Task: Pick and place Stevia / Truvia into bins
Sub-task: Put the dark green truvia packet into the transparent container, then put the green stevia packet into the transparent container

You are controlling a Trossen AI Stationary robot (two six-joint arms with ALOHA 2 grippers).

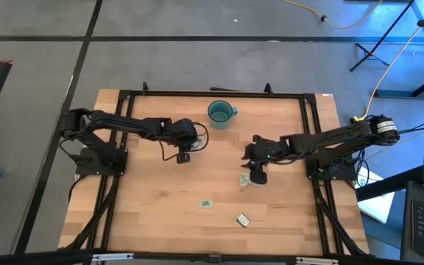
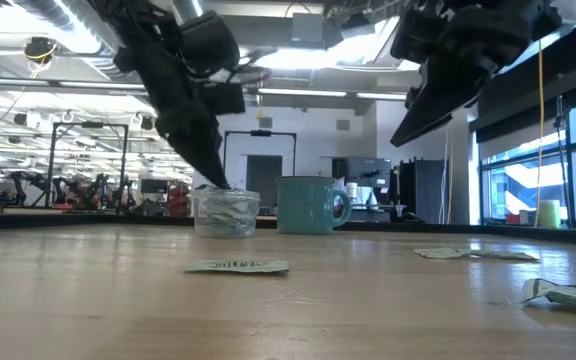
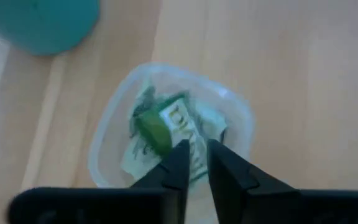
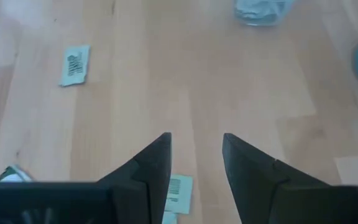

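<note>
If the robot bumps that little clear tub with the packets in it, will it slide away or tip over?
Probably slide, not tip. The clear tub sits low and wide on the smooth wooden table. It likely weighs little: thin plastic holding only paper packets. The left gripper, nearly shut just above it, could nudge it easily.

Bin: small clear square tub [image 3: 166, 124] with rounded corners, upright on the tabletop [image 1: 153, 213].
Packets in bin: several green-and-white ones [image 3: 166, 134], crumpled together.
Loose packets: four lying flat, at [image 1: 207, 203], [image 1: 243, 218] and [image 1: 244, 179], well apart from the bin.
</note>
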